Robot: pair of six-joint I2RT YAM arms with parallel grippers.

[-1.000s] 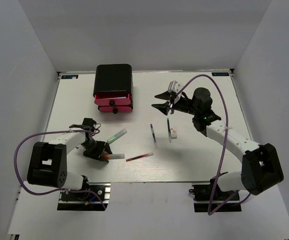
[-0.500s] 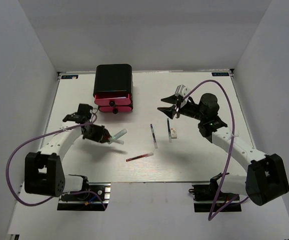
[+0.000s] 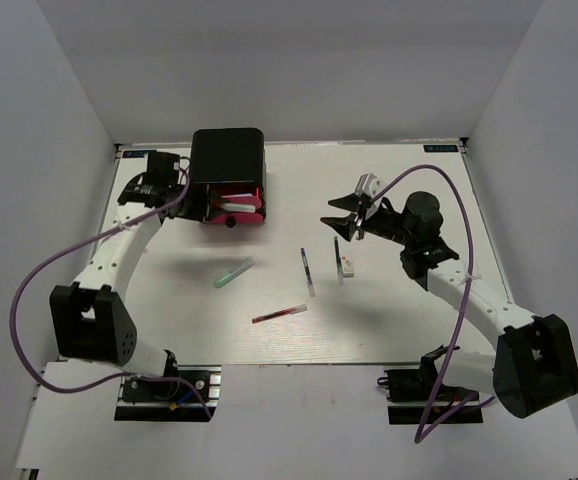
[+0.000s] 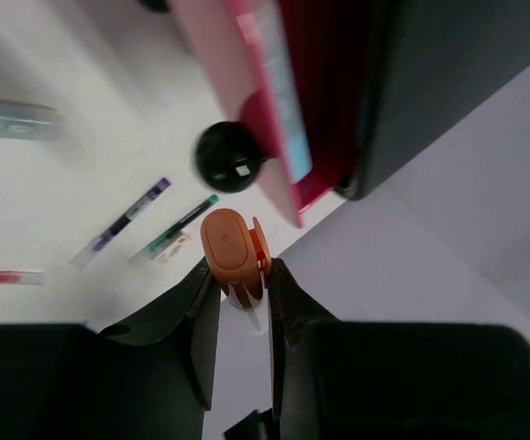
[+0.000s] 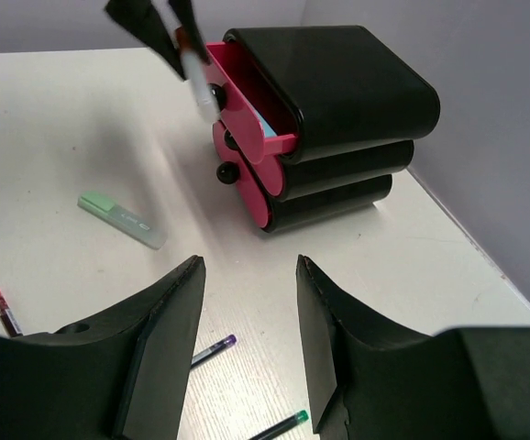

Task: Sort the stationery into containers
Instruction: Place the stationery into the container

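Between the left gripper's (image 4: 240, 284) clenched fingers sits the orange marker (image 4: 231, 247), pinched near one end. It hangs at the front edge of the pulled-out top drawer (image 5: 247, 87) of the black box (image 3: 227, 160), where a light-blue marker (image 4: 283, 92) lies inside. Farther out on the white table (image 3: 169, 320) lie the green marker (image 3: 234, 272), the red pen (image 3: 279, 314), a dark pen (image 3: 307, 272) and a second dark pen (image 3: 338, 258) with the small white block (image 3: 347, 265) just beside it, while the right gripper (image 3: 339, 212) hovers over the table's right part, jaws apart and empty.
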